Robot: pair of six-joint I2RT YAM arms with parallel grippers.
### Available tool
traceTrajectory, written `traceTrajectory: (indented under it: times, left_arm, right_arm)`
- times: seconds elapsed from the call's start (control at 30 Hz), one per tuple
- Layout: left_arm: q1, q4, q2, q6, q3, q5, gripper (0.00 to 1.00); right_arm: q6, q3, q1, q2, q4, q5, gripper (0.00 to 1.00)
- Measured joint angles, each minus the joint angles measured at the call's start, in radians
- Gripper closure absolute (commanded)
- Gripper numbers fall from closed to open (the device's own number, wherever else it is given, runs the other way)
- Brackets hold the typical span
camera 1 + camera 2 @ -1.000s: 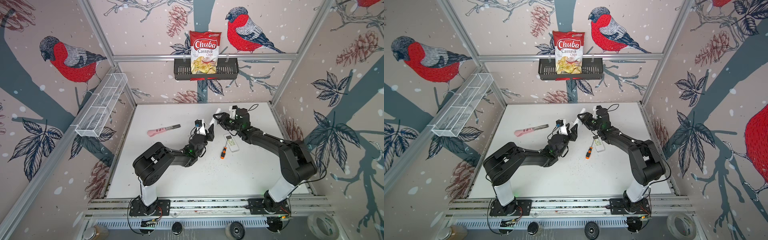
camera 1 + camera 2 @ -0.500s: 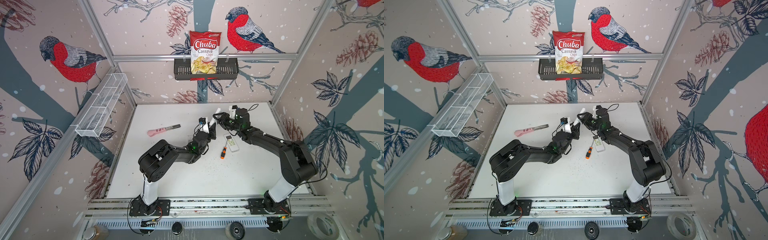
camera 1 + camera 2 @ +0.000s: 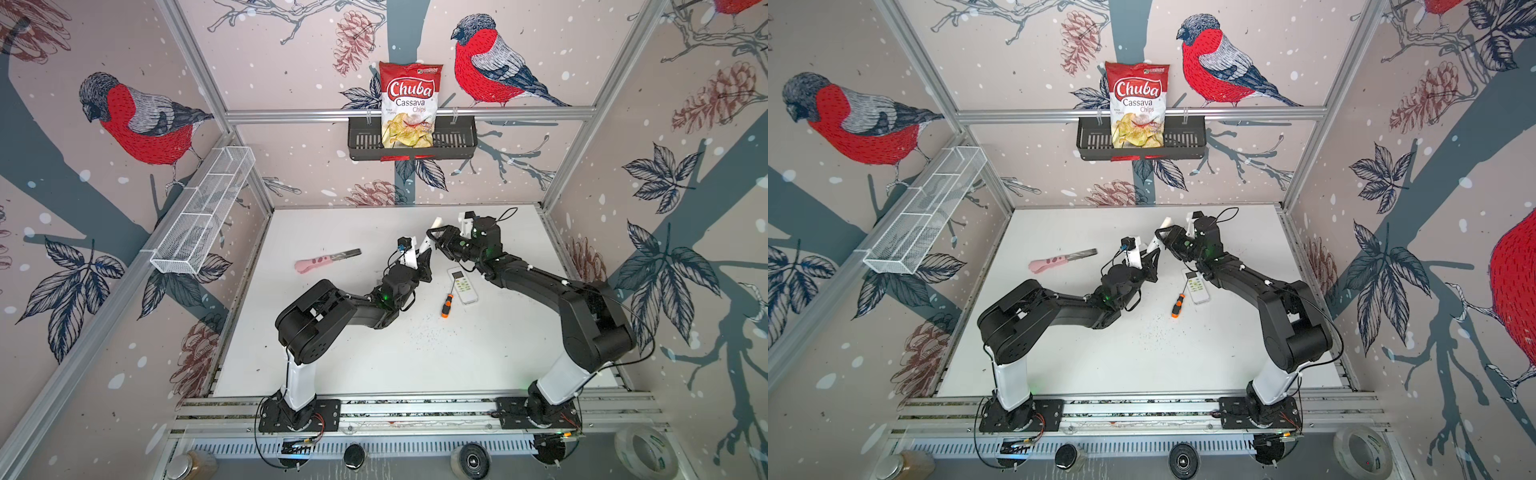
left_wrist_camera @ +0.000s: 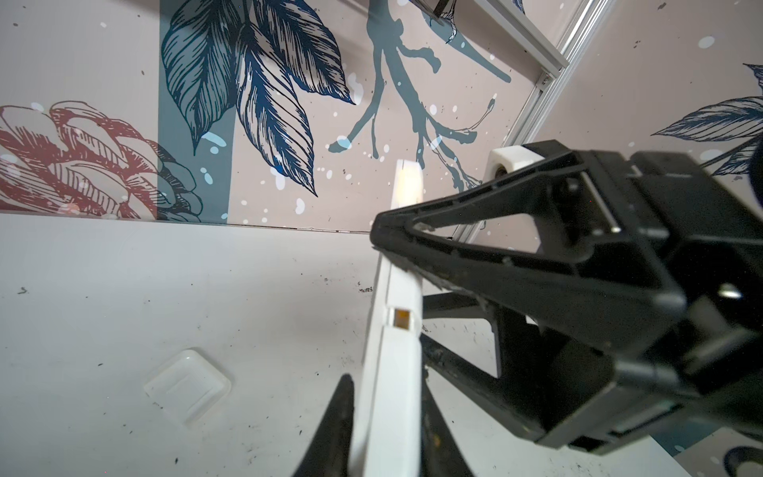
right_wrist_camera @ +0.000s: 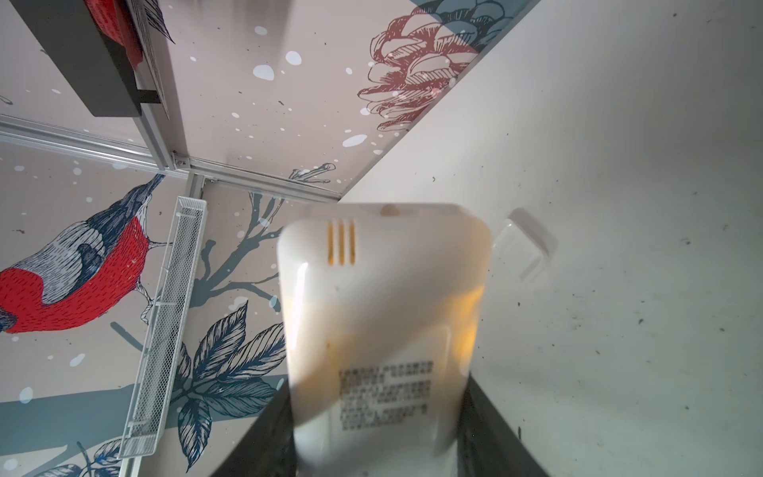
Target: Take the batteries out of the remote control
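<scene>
Clutter on the white table (image 3: 374, 353) is sparse. A pink-handled knife (image 3: 326, 261) lies well to the left. A second remote (image 3: 462, 286) lies button-face up near the right arm's forearm, with an orange-and-black-handled screwdriver (image 3: 446, 305) just beside it on the left. A small translucent cover (image 4: 188, 386) lies flat by itself on the tabletop beyond the grippers. On the back wall a bag of Chuba cassava chips (image 3: 409, 106) stands in a black basket (image 3: 457, 143). A white mesh basket (image 3: 203, 216) hangs on the left wall.

Both arms meet above the middle of the table, and a white remote (image 3: 436, 223) is held off the surface between them. The right gripper (image 3: 432, 237) is clamped across its middle. The left gripper (image 3: 424, 258) has its fingers (image 4: 330, 425) pressed on both flanks of the lower end. The right gripper's finger hides part of the body from the left wrist camera.

The remote's long axis stands steeply, and its upper end leans toward the back wall and slightly right in both top views. Its labelled back faces the right wrist camera. The batteries cannot be seen in any view.
</scene>
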Motion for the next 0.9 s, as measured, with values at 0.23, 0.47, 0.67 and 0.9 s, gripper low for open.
traceTrajectory:
  times: [0.23, 0.47, 0.67, 0.9]
  left_arm:
    - [0.003, 0.029, -0.001, -0.001, -0.033, 0.034, 0.65]
    - [0.003, 0.068, -0.009, -0.001, -0.061, 0.06, 0.65]
    - [0.003, 0.105, -0.02, -0.001, -0.089, 0.069, 0.68]
    - [0.003, 0.132, -0.024, -0.001, -0.092, 0.092, 0.68]
  right_arm:
    - [0.0, 0.015, -0.016, 0.007, 0.001, 0.019, 0.66]
    - [0.0, 0.015, -0.015, 0.007, 0.001, 0.019, 0.66]
    - [0.0, 0.015, -0.015, 0.008, 0.001, 0.019, 0.66]
    - [0.0, 0.015, -0.014, 0.015, 0.001, 0.02, 0.66]
